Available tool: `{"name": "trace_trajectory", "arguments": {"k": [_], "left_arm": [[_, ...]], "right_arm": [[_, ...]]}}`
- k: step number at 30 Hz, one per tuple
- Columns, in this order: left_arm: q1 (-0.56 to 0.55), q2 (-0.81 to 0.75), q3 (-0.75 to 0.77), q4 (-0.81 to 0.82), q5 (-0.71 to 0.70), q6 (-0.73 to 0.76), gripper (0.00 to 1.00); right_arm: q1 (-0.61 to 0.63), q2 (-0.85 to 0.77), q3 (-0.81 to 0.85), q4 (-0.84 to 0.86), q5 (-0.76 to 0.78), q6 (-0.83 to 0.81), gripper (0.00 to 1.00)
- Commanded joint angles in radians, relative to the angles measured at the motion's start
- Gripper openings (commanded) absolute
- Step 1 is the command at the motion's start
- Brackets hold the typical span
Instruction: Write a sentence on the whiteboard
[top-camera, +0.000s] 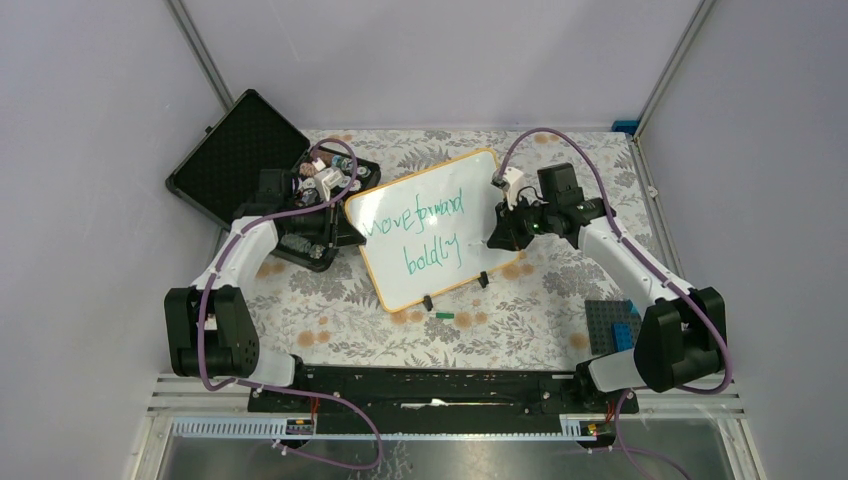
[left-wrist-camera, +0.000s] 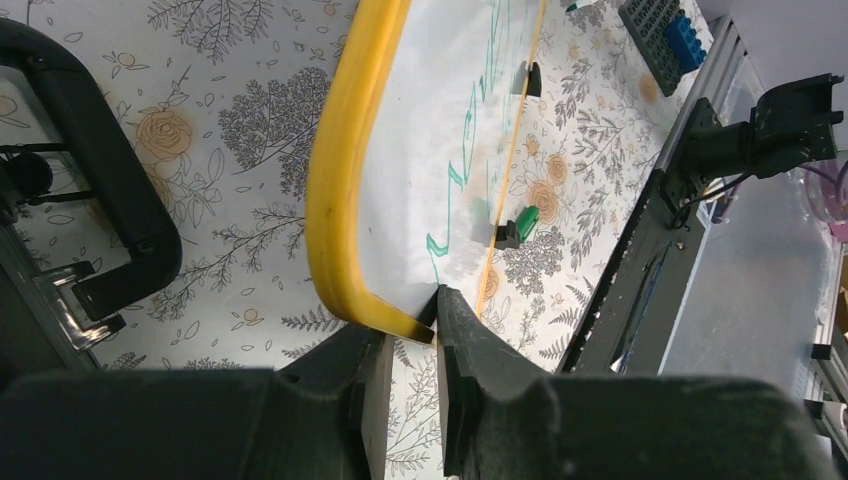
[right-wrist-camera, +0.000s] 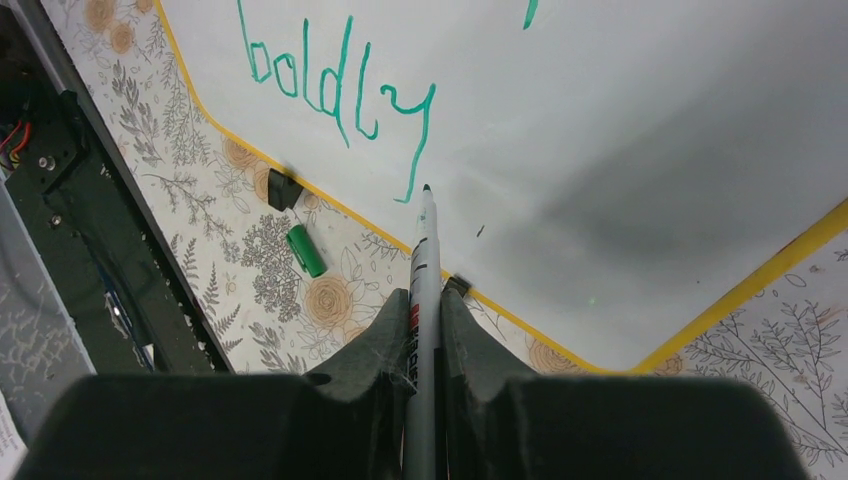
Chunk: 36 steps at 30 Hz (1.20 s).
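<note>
Propped up on the floral-patterned bench (top-camera: 320, 310), the rectangular white whiteboard (top-camera: 440, 255) with a thin orange-yellow rim sits mid-bench, its long axis slanting from near left to far right. The green handwritten sentence (top-camera: 415, 215), "Move forward boldly", follows that axis in two lines. The left gripper (left-wrist-camera: 412, 318) is closed on the board's left corner rim. The right gripper (right-wrist-camera: 427, 297) clamps a slim pale marker pen (right-wrist-camera: 424, 250), its tip pointing at the board beside the final y

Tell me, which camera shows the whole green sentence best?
The top external view: both lines of the sentence lie fully visible on the whiteboard. The right wrist view shows mainly "boldly" up close; the left wrist catches foreshortened strokes.
</note>
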Motion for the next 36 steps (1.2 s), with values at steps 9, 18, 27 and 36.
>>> {"name": "trace_trajectory", "arguments": {"k": [9,18,27,36], "left_arm": [[0.0,-0.004,0.001,0.049,-0.021,0.024,0.14],[0.0,0.0,-0.002,0.049,-0.025,0.029,0.11],[-0.001,0.001,0.002,0.05,-0.032,0.027,0.11],[0.0,0.001,0.034,0.018,-0.05,0.015,0.39]], "right_arm": [[0.078,0.048,0.037,0.061,0.094,0.007,0.0],[0.079,0.071,0.043,0.083,0.152,0.018,0.0],[0.078,0.07,0.039,0.069,0.157,0.005,0.0],[0.079,0.006,0.096,-0.041,0.001,-0.039,0.0]]}}
